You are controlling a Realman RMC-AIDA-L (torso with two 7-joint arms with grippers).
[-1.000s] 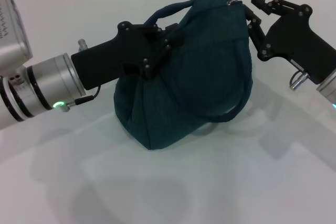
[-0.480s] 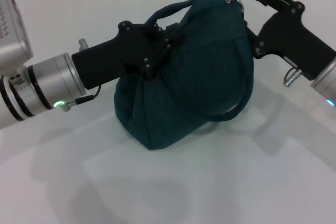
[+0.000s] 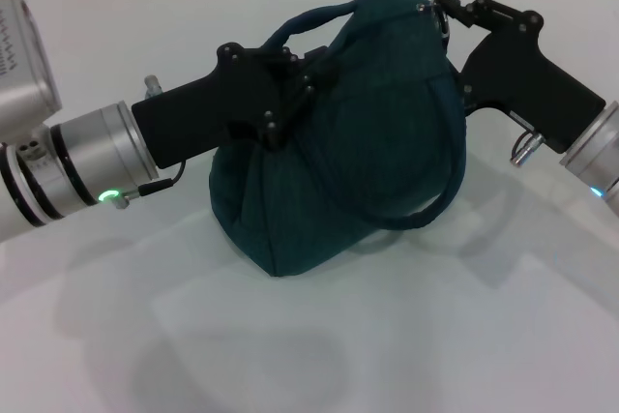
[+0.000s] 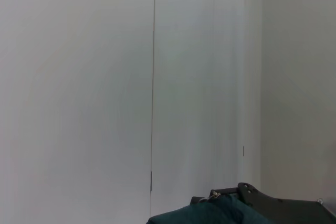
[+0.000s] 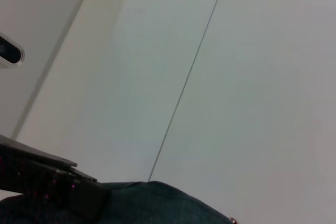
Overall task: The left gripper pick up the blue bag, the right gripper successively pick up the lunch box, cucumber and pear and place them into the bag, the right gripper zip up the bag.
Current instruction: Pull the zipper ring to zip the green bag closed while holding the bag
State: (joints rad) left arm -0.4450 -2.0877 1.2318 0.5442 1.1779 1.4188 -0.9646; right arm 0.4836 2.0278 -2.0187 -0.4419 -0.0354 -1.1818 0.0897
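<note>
The blue bag stands bulging on the white table in the head view, its top closed and one loop handle hanging down its side. My left gripper is shut on the bag's upper left side by the other handle. At the bag's top right corner my right gripper is open, right beside the metal ring zip pull. The lunch box, cucumber and pear are hidden. A strip of the bag shows in the left wrist view and also in the right wrist view, bag.
The silver left forearm lies across the table's left side, and the right forearm comes in from the right edge. Bare white table surrounds the bag in front. A white wall stands behind.
My right gripper has come down slightly and shifted left to the top corner by the zip pull. The left gripper and the bag have stayed put.
</note>
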